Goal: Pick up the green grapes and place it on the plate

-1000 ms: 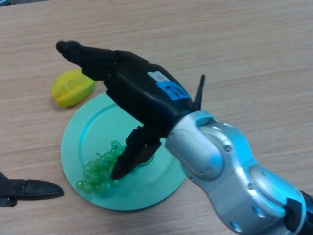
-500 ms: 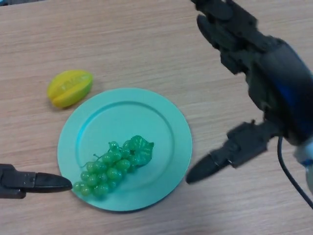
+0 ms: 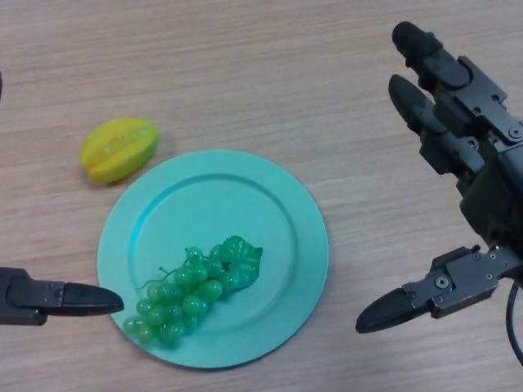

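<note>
Green grapes [image 3: 184, 294] are sitting on the teal plate [image 3: 270, 204] right now, in its lower-left part, with the bunch running diagonally from the leaf end near the middle of the plate down toward the rim. A couple of the lowest berries look like they reach the plate's edge, though I can't tell if they hang over it.

From my seat this looks like a plastic toy bunch: glossy, light, and probably a bit floppy, since the berries hang off thin stems. I'd guess the smooth round berries slip easily under thick fingers, so pinching one berry is a bad bet. If I had to take hold of it, I'd go across the fat middle of the cluster, or at the leaf and stem end where everything joins up.

The right hand [image 3: 474, 204] is off to the right of the plate, well apart from the bunch, spread wide with fingers straight and the thumb [image 3: 409, 302] sticking out toward the plate, holding nothing. The left hand [image 3: 49, 298] only pokes in at the lower left, its tip just beside the plate rim near the grapes; what shows looks straight and empty.

A yellow starfruit [image 3: 118, 149] lies on the wooden table [image 3: 245, 65] just past the plate's upper-left rim.

I'd call the placing done.
</note>
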